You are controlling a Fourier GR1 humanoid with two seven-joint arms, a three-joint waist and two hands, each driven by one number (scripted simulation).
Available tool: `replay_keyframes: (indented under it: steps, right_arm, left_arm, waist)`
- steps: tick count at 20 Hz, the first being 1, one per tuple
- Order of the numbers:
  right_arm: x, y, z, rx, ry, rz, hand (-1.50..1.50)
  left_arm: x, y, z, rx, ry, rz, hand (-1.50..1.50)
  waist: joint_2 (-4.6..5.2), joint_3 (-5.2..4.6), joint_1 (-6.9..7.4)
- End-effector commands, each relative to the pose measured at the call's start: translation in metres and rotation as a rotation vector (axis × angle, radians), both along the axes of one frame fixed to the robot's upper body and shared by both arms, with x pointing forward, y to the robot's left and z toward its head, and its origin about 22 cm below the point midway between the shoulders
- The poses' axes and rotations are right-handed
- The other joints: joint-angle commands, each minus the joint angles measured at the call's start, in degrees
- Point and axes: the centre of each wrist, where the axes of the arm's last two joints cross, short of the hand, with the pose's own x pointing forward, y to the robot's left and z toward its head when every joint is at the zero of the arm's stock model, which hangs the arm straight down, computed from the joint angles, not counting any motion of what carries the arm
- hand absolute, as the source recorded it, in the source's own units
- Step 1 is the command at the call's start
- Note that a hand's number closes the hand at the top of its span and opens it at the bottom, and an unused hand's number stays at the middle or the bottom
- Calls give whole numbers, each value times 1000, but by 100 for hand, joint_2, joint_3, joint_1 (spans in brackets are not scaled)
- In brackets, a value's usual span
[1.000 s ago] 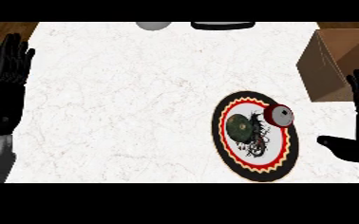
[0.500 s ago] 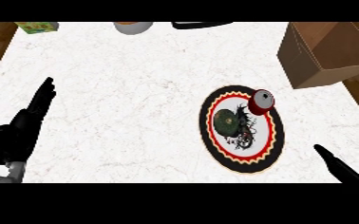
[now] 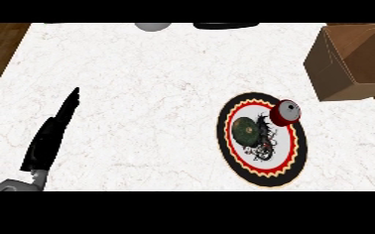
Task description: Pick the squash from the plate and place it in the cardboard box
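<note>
Tabletop (image 3: 147, 104) of white, faintly veined stone fills the view, and we look steeply down on it from above.

Nearest to us, at the left, our left robot hand (image 3: 47, 139) comes in from the lower edge on its grey forearm (image 3: 13, 184). It is black and seen edge-on. Its fingers (image 3: 71, 101) are straight and held together, pointing away from us. It holds nothing, and we cannot tell whether it touches the stone or hangs above it. Our right robot hand is out of view.

To the right, well apart from that hand, lies a round plate (image 3: 293, 163). It has a black rim, a red zigzag ring inside that, and a white middle with a dark, tangled pattern. The squash (image 3: 245, 129) sits on the plate's left half; it is small, round and dark green. On the plate's far right rim stands a small red round thing (image 3: 285, 112) with a grey top, near the squash but not touching it.

Farther off, at the right edge, stands the cardboard box (image 3: 344, 62), brown and open at the top, partly cut off by the view. It is near the plate, with a strip of stone between them.

At the far edge we see a grey round object (image 3: 152, 26) and, to its right, a dark flat shape (image 3: 225, 25), both cut off. Brown wood (image 3: 11, 39) shows past the far left corner.
</note>
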Motion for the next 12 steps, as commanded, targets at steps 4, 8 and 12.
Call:
replay_keyframes:
  steps: [4, 8, 12]
  right_arm:
    - [-44, 65, 15, -148, 100, -33, -150]
    - [-58, 102, 24, -143, 195, -99, -150]
    - [-51, 114, 25, -138, 242, -175, -150]
  left_arm:
    - [18, 1, 8, 12, 4, -44, 0]
    - [19, -14, 4, 15, 7, -70, 0]
    - [28, -18, 0, 17, -4, -65, 0]
  waist:
    - [32, -22, 283]
    - [54, -23, 375]
    - [89, -26, 456]
